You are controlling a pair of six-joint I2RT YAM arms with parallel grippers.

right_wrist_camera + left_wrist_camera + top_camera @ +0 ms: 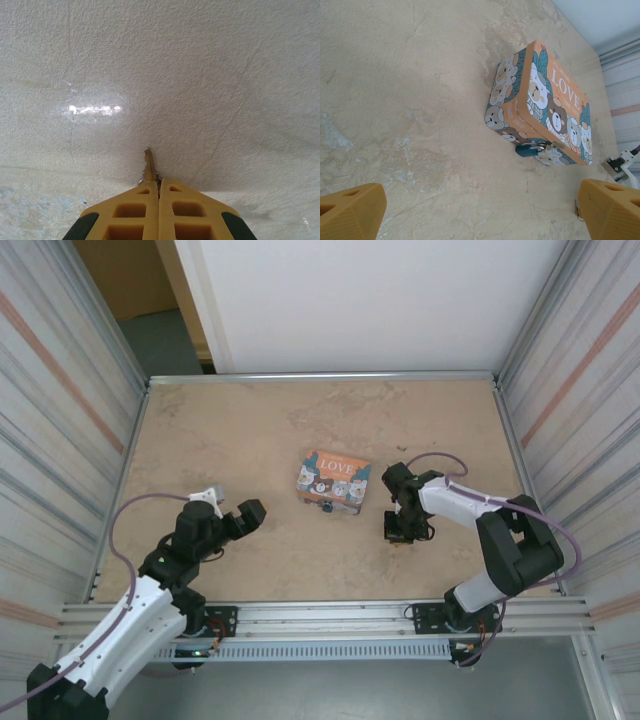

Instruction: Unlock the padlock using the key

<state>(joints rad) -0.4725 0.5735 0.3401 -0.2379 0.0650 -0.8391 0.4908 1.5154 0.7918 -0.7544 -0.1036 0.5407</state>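
I've got the table point(220, 440), tan and mottled. Tin box point(545, 105) w/ bears & "LOVE" sits mid-table, lid up. Left claw point(481, 207) spread wide, nothing in it, facing the box from near-left, well apart. Right claw point(159, 182) clenched on the key point(149, 165), pointing down at bare table right of the box. Padlock point(530, 148), teal, on the box's near side. Key tip pokes past the pads; touching the table? Can't tell.

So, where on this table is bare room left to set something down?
Free: the far half of the table, between the back wall and the bear tin. Crowded: the near middle, where the tin's padlock sits between the open left fingers and the right fingers shut on the key.
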